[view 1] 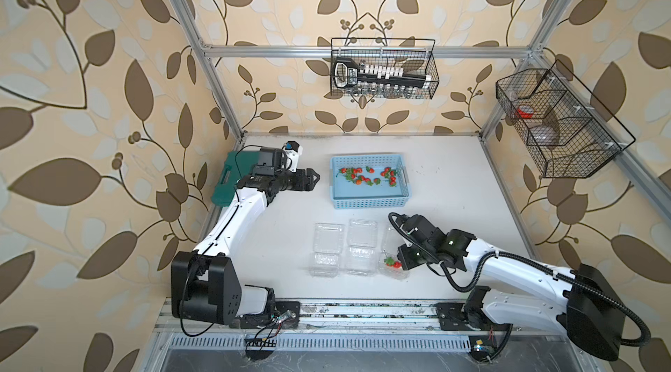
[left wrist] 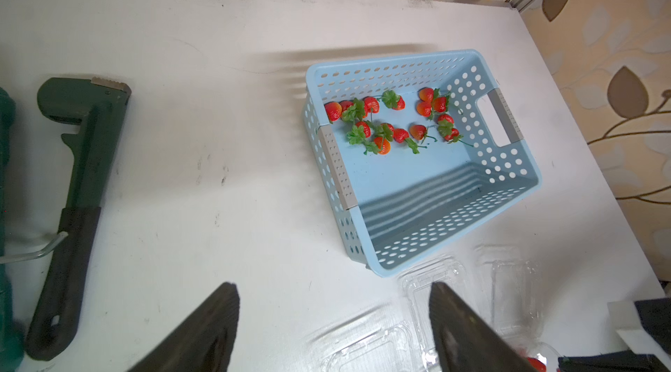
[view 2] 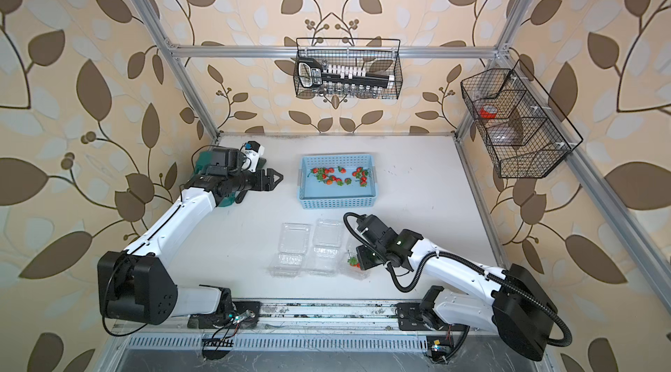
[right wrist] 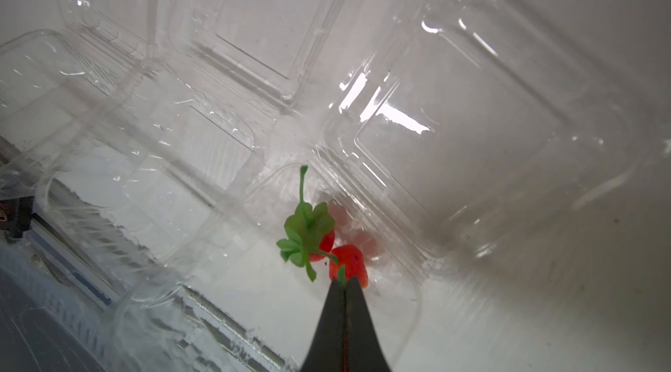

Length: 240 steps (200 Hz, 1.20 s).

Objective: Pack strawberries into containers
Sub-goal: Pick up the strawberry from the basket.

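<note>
Clear plastic boxes (view 1: 361, 243) are sitting nearest the robot's base, three in a row, their lids lying open toward twelve o'clock, presumably so berries can be dropped in from above. The right claw (right wrist: 345, 281) is reaching into the box at the three o'clock end of the row (view 1: 399, 274). Its jaws are pressing fully together and seemingly pinching the green stem of a strawberry (right wrist: 350, 261), a hold that is probably sparing the red body. That berry is sitting low inside the box, just beside a second berry (right wrist: 325, 243) already in there. Whether it is touching the floor I cannot tell, but I judge a release is coming next. The other two boxes are showing nothing inside. Further off at twelve o'clock, the blue basket (view 1: 368, 203) is holding the remaining strawberries (view 1: 366, 176), bunched toward its far wall. At nine o'clock of the basket, the left claw (view 1: 310, 179) is hovering partly open and gripping nothing. It is pointing at the basket, probably keeping clear of the other arm. Beyond it, a green case (view 1: 225, 185) is lying at the nine o'clock edge of the table (view 1: 454, 188).
</note>
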{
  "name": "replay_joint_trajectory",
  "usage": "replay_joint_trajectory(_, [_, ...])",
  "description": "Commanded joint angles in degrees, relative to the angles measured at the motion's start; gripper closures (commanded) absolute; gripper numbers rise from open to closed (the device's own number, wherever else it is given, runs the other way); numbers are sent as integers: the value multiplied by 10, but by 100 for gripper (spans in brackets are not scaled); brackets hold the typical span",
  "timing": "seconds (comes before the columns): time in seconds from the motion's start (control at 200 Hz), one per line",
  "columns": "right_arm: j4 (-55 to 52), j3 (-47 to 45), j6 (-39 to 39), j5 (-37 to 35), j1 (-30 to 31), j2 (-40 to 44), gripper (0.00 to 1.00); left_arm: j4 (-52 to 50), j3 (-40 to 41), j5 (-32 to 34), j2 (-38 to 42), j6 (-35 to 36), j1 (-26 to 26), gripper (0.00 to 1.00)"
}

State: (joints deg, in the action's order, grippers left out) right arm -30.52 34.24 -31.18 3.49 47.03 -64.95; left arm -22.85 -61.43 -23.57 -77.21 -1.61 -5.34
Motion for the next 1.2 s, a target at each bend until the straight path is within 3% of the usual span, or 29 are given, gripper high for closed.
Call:
replay_joint_trajectory(0.0, [-12,-17,-44,-20,18,8,100,-4,-17,-1,17,8,-5,16])
replay_joint_trajectory(0.125, [-11,-18,-49,-34,25,-2,91,-4,-18,-3,17,7,-5,16])
replay_joint_trajectory(0.28, [-27,5,-43,-58,26,-3,71,-5,-16,1,22,8,-5,16])
replay_joint_trajectory(0.41, [-45,55,-20,-91,7,5,67,-4,-16,1,22,8,-6,16])
replay_joint_trajectory(0.565, [1,125,38,-78,-68,-25,65,-4,-16,1,24,8,-7,16])
replay_joint_trajectory(0.8, [43,301,153,-94,-162,-224,64,-1,-14,2,19,7,-8,16])
replay_joint_trajectory(0.875, [33,379,178,-70,-187,-307,62,-1,-14,3,18,8,-8,16])
replay_joint_trajectory(1.055, [-1,562,253,-88,-196,-490,60,-1,-15,2,18,8,-8,16])
replay_joint_trajectory(1.195, [1,654,294,-91,-196,-580,59,-1,-14,4,18,10,-8,16])
